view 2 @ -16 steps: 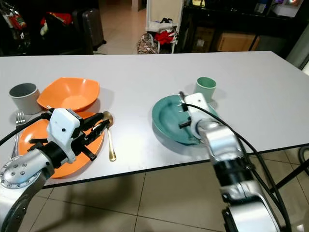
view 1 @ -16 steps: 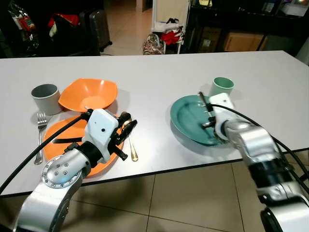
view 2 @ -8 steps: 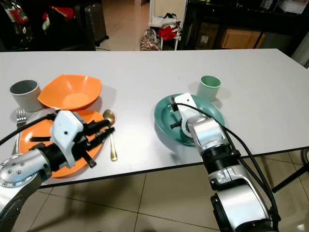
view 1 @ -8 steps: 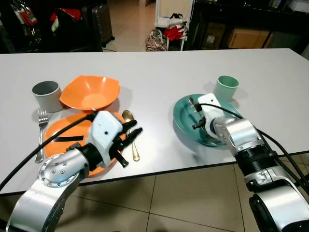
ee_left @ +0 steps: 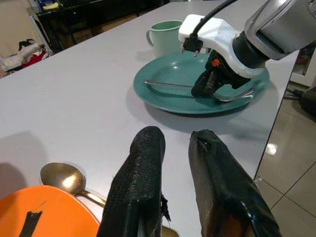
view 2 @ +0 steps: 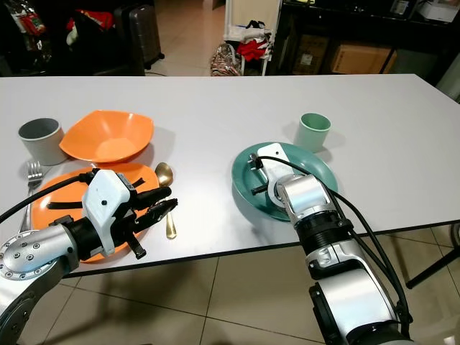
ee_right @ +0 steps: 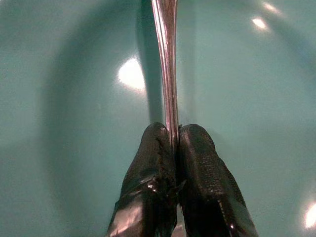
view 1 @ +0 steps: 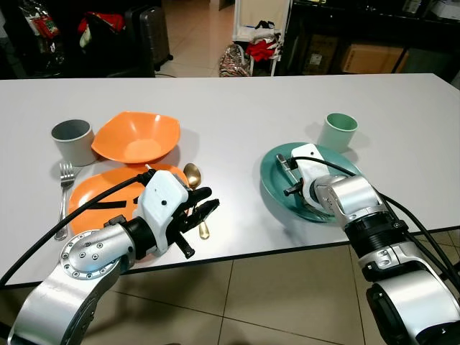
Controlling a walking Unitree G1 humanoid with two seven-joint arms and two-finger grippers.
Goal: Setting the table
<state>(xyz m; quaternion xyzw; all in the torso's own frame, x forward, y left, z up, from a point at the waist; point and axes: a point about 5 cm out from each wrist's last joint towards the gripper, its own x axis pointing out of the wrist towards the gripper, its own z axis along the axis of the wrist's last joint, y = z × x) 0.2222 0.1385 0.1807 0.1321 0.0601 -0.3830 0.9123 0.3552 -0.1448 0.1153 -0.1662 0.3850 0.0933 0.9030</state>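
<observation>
- Head camera, left eye: on the white rectangular table [view 1: 237, 108], the right gripper [view 1: 290, 175] reaches into the round teal plate [view 1: 277, 188], with a pale green cup [view 1: 338, 131] at the plate's 1 o'clock. The left gripper [view 1: 202, 212] hovers over the table's near edge, above the handle of a gold metal spoon [view 1: 194, 175] lying at 3 o'clock of the flat orange plate [view 1: 90, 195]. An orange square-rimmed bowl [view 1: 136, 136] sits at that plate's 12 o'clock, a grey cup [view 1: 71, 141] at 11, a silver fork [view 1: 65, 188] at 9.
- Left wrist camera: the left gripper's 2 black fingers [ee_left: 138, 182] stand slightly spread, holding nothing, and point toward the teal plate.
- Right wrist camera: the right gripper's fingers [ee_right: 200, 168] are pressed together, pinching the slim silver utensil handle [ee_right: 166, 59] that lies in the teal plate.
</observation>
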